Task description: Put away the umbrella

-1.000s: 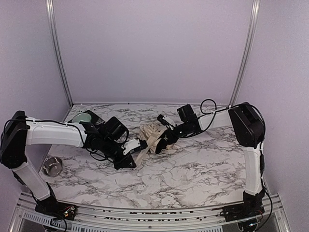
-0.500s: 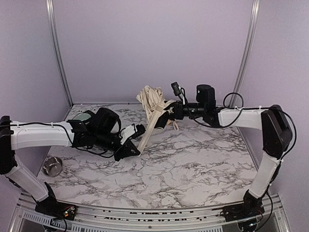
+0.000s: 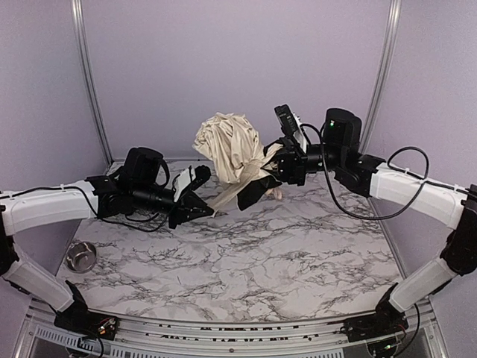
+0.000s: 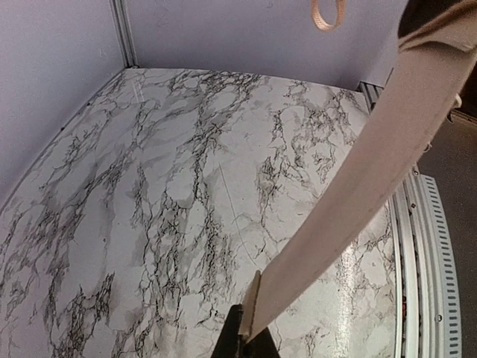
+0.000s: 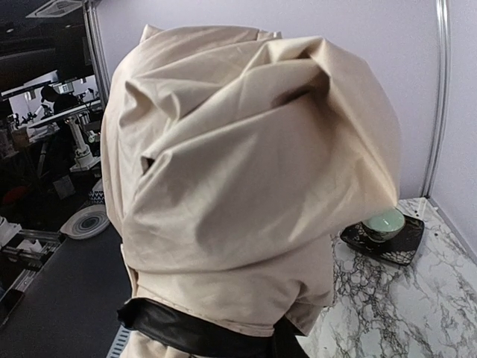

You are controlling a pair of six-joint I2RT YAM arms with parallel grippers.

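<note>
The umbrella is a bunched cream-beige bundle held in the air above the back of the table. My right gripper is shut on it at its lower right, where dark fabric hangs down. In the right wrist view the cream fabric fills the frame over a black band, and my fingers are hidden. My left gripper is shut on the end of the umbrella's beige strap, which runs taut up to the bundle. The left wrist view shows the strap pinched in the shut gripper.
A small steel bowl sits at the table's left edge. A pale green cup stands on a black tray at the back of the marble table. A tan loop hangs at the top of the left wrist view.
Both arms have risen and spread apart. The umbrella has gone from lying on the table to hanging in the air, and the strap is now stretched tight between the grippers.
</note>
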